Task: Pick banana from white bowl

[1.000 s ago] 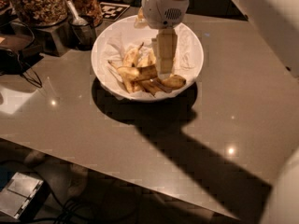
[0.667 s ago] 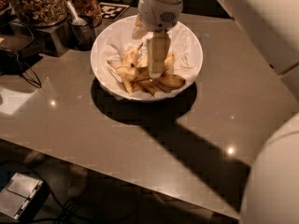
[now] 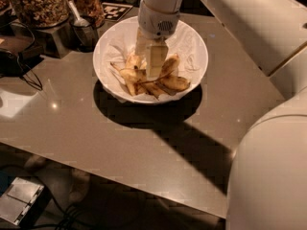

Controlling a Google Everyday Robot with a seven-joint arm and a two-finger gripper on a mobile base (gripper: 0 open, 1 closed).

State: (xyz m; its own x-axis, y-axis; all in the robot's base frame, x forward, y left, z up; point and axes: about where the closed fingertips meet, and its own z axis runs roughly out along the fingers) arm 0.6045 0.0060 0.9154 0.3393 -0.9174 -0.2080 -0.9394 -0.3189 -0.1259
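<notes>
The white bowl [image 3: 197, 38] stands on the grey table, lined with crumpled white paper and holding several bananas. The banana [image 3: 175, 83], yellow with brown speckles, lies at the front right of the pile, with shorter, paler ones to its left. My gripper [image 3: 153, 74] hangs from the white wrist straight down into the bowl, its tip at the middle of the banana pile, just left of the banana. It hides part of the pile behind it.
Glass jars of nuts [image 3: 39, 3] and a metal cup with a scoop [image 3: 84, 28] stand at the back left. A black-and-white tag [image 3: 117, 9] lies behind the bowl. Black cables [image 3: 23, 70] lie left. My white arm [image 3: 268, 166] fills the right side.
My gripper has shifted a little to the left and lower over the banana pile. The bowl and the bananas have not moved.
</notes>
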